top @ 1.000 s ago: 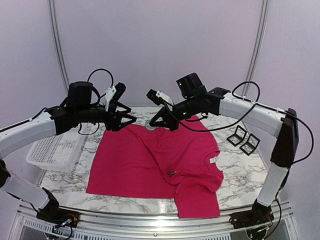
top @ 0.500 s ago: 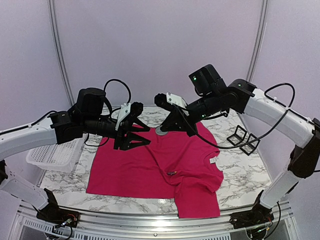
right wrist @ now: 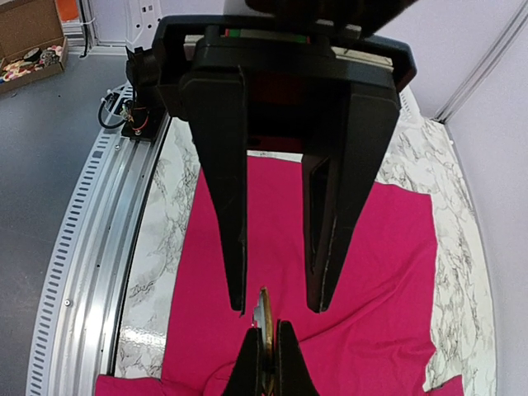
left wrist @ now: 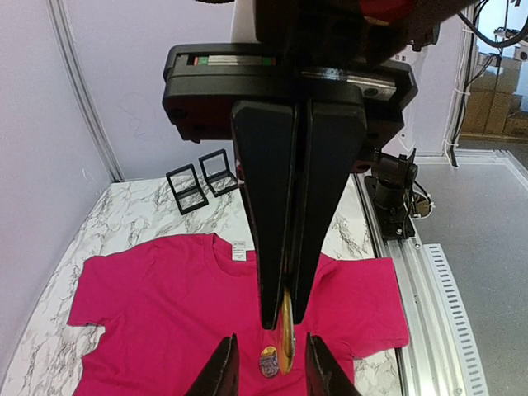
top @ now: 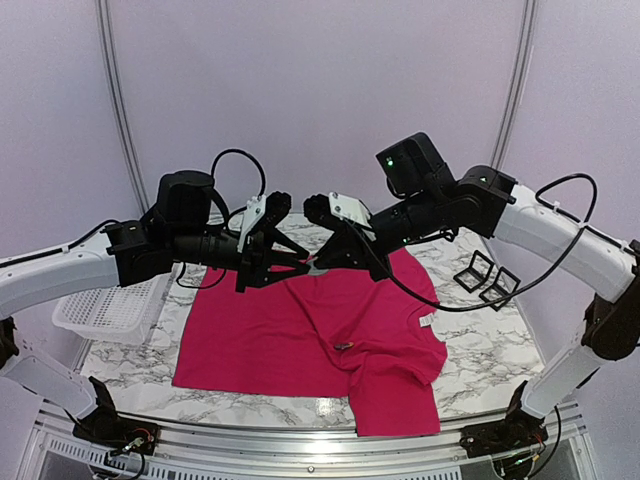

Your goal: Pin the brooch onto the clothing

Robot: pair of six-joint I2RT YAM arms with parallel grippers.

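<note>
Crimson-pink soft-fabric T-shirt (top: 270, 330) spread on marble surface (top: 480, 330); small round badge (top: 343, 346) lies on it. Above shirt, right gripper (right wrist: 264, 363) jaws clenched on thin gold-rimmed disc (right wrist: 264, 309), likely brooch, edge-on. Left gripper (left wrist: 266, 371) jaws released, astride disc, not touching. Centre disc in gap, close gently; let right release only once your hold is firm.

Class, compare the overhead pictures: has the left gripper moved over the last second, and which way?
Yes. The left gripper has moved right, away from the white plastic mesh basket, to above the far edge of the crimson-pink T-shirt.
</note>
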